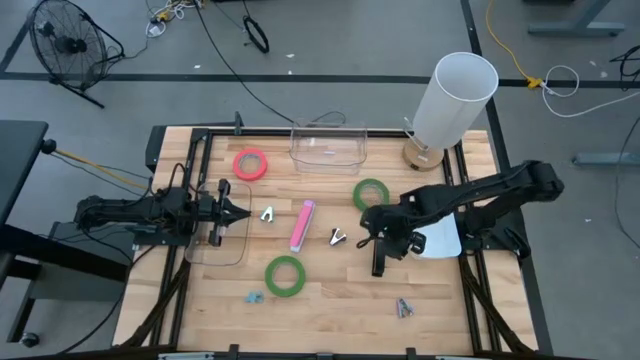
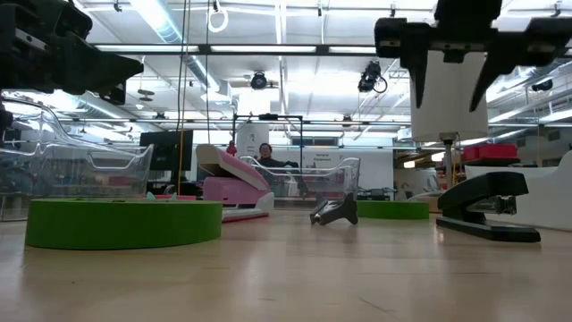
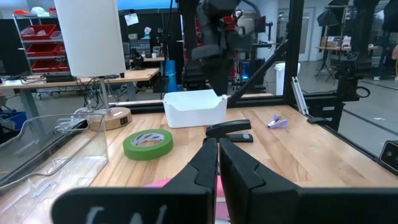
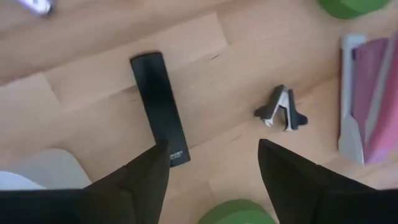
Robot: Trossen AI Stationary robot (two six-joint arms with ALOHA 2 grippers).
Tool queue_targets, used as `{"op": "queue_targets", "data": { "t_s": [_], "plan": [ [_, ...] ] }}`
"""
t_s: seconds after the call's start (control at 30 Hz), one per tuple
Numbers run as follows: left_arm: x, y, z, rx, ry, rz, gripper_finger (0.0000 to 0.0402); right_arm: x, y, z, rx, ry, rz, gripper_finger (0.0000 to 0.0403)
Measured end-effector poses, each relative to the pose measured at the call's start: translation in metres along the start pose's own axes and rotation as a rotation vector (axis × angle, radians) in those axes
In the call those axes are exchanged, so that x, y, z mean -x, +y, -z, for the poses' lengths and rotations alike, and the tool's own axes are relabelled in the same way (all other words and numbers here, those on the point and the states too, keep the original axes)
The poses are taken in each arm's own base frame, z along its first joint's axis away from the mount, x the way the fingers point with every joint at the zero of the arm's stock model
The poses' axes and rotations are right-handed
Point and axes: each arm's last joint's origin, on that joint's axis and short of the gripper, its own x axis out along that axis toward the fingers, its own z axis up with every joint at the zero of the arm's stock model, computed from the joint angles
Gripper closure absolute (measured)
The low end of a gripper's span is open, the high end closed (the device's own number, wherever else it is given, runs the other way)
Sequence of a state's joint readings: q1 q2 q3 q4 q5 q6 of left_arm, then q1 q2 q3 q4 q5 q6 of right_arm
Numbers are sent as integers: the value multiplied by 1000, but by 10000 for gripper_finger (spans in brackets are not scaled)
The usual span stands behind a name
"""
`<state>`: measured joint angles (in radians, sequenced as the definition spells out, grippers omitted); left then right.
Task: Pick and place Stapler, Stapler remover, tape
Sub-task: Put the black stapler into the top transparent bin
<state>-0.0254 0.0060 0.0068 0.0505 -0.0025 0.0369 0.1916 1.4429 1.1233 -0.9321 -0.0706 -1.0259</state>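
1. The right gripper was seen above the table's right-centre, its two fingers spread apart with nothing between them.
2. A black stapler was seen lying flat on the wood just below that gripper, apart from both fingers; in the right wrist view its long dark body was shown on the boards ahead of the fingertips.
3. A dark staple remover was found between the black stapler and a pink stapler, which lay near the table's centre.
4. A second, pale staple remover was noted left of the pink stapler, near the left gripper.
5. The left gripper was held at the table's left, over a clear tray, with its fingers pressed together and nothing gripped.
6. The tape was seen as three rolls lying flat and well apart: a pink-red roll at the back left, a green roll right of centre beside the right arm, and a green roll at the front centre.
7. A clear bin stood at the back centre, and a white bin lay under the right arm.
8. A white lamp was placed at the back right corner.
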Motion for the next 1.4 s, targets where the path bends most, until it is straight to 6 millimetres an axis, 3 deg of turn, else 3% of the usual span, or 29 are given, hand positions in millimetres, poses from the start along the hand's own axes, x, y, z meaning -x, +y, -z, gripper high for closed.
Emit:
{"op": "queue_targets", "data": {
  "t_s": [0.67,1.2,1.4],
  "plan": [
    [0,0,0,0,0,0,383,-49,-5,-1,131,4,-183,186],
    [0,0,0,0,0,0,383,-88,15,18,122,71,-127,186],
    [0,0,0,0,0,0,383,-95,18,28,99,85,-139,186]
  ]
}}
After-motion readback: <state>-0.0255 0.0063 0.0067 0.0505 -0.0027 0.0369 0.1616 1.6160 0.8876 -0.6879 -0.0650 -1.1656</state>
